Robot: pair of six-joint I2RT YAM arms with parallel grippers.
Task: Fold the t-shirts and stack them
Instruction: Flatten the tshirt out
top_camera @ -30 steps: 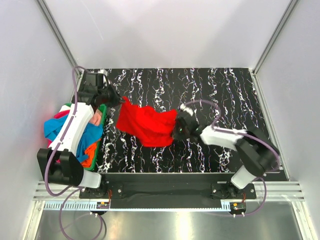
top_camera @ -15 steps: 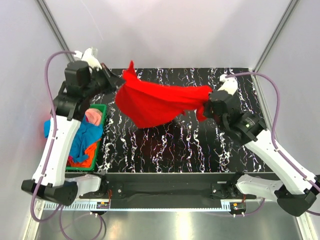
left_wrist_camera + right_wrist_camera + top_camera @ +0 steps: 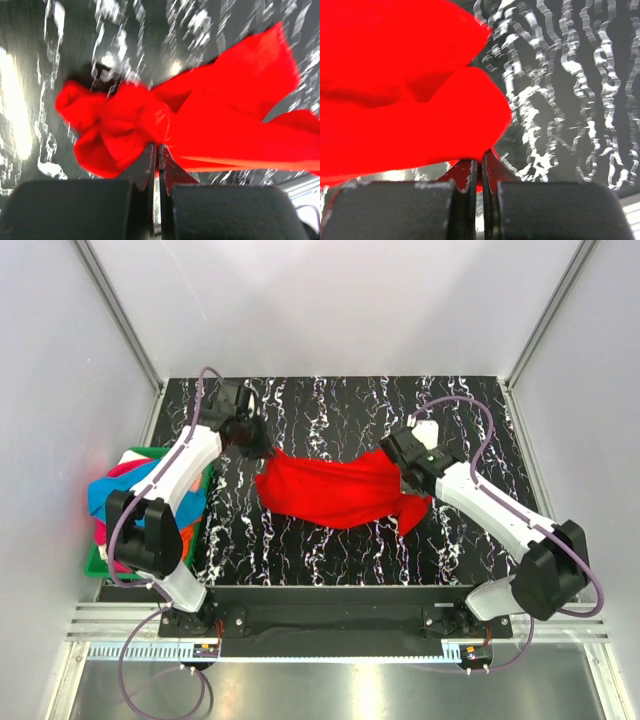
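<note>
Red t-shirt (image 3: 335, 492) is lowered but still held above the counter (image 3: 330, 560), strung out wide btwn the two hands. A sec ago it was somewhat bunched mid-counter. Half a sec ago both arms had it hoisted in the air, stretched like a banner. So: lift, pull apart, lower.

Left hand (image 3: 248, 438) is clenched on the shirt's far-left end. Its wrist view shows the fingers pinched together w/ a knot of red cloth bunched right at the tips. Right hand (image 3: 403, 462) is the same, clamped on the right end, w/ a loose flap trailing past it toward the near side.

Shirt hangs approx over the counter's middle, its left end a bit farther back than the rest. It's wrinkled & slack in the centre, not flat yet. Can't tell which parts are gripped (sleeve, hem, shoulder), too bunched.

Other shirts (image 3: 112, 495) (blue, pink, orange) sit heaped in the green bin (image 3: 93, 562) at the left edge, neither hand near them.

Reckon the spreading step is nearly done & folding hasn't begun. Nothing is stacked so far. Next prob needs a let-go & some smoothing before a fold sits clean.
</note>
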